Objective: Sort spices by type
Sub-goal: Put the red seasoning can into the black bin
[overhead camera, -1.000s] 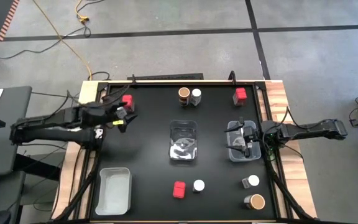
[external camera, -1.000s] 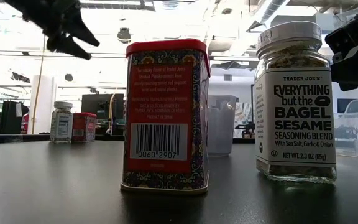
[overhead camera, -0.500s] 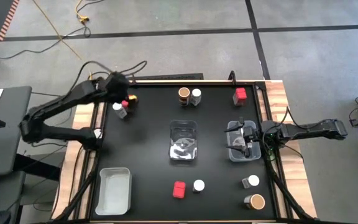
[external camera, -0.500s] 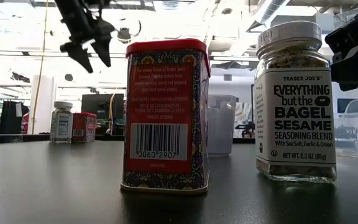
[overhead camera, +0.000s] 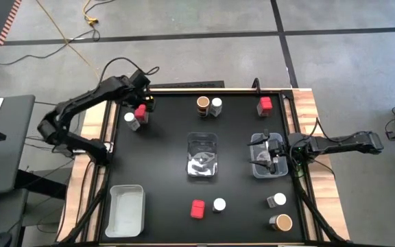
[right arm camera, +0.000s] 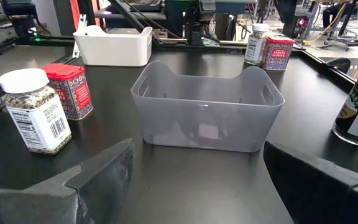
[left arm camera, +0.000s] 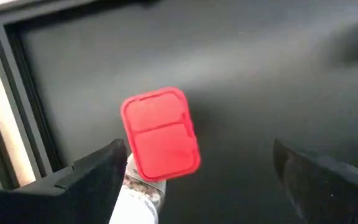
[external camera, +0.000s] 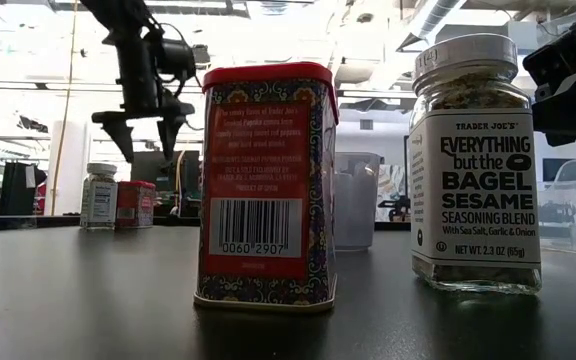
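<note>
Left wrist view shows our left gripper [left arm camera: 197,177], fingers apart, hanging over the red square-topped spice tin [left arm camera: 160,133] beside a white-lidded jar [left arm camera: 138,199], apparently lining up a grab, while our right gripper [right arm camera: 194,186], also spread, waits over the clear plastic bin [right arm camera: 207,112].

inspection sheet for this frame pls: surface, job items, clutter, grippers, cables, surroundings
Surface: black table top, wooden side rails.
Job's things: red tin beside white-lidded jar at far left; brown jar next to white jar; red tin far right; red tin by bagel seasoning jar; two more jars near right.
Clutter: two clear bins, white bin.
Grippers: left gripper open above the red tin; right gripper open over the right bin.
Cables: yellow cord on floor.
Surroundings: lab benches; no person seen.
</note>
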Robot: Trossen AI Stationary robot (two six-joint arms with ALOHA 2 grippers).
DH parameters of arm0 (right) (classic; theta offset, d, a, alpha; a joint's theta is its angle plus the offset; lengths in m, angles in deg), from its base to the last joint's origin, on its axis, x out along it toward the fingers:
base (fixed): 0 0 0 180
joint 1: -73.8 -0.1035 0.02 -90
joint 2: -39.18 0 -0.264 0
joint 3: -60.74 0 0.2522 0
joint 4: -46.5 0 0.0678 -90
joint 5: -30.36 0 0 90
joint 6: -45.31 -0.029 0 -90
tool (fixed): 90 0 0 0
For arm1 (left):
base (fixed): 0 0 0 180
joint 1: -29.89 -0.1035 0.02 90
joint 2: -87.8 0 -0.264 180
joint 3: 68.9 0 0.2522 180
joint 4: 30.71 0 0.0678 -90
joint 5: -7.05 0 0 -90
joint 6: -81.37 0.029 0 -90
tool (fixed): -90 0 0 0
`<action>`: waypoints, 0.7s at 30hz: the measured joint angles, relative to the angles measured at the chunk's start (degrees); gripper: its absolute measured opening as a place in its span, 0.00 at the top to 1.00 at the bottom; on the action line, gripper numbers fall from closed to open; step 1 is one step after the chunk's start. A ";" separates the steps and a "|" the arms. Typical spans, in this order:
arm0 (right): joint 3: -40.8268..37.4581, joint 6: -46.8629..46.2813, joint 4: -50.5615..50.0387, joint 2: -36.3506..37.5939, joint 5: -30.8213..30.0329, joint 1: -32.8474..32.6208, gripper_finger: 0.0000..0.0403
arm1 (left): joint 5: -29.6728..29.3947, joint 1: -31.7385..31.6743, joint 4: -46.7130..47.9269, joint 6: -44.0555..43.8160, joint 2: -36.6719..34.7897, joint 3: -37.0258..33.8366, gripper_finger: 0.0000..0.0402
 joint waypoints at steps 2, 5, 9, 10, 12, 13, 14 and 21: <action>0.01 -0.01 0.00 0.02 0.01 0.00 0.05 | 0.00 -1.00 -0.04 -0.37 1.24 0.00 0.05; 0.01 0.01 0.00 0.02 -0.01 0.00 0.05 | -0.06 -2.56 -0.06 -0.93 2.87 0.00 0.05; 0.00 0.00 0.00 0.02 0.01 0.02 0.05 | -0.09 -4.77 -0.21 -0.95 4.55 0.00 0.05; 0.01 0.00 0.00 0.02 0.00 0.02 0.05 | -0.09 -5.15 -0.17 -0.96 4.92 0.00 0.05; -0.01 0.01 0.00 0.02 0.01 0.00 0.05 | -0.17 -5.65 -0.15 -0.95 5.60 0.00 0.05; 0.01 0.01 0.00 0.02 -0.01 0.02 0.05 | -0.13 -5.75 -0.14 -0.95 5.91 0.00 0.05; 0.00 -0.01 0.00 0.01 0.01 0.01 0.05 | 0.01 -5.80 -0.10 -0.95 6.23 0.00 0.05; -0.01 -0.01 0.00 0.01 -0.01 0.00 0.05 | 1.68 -5.84 0.24 -0.10 9.58 0.00 0.05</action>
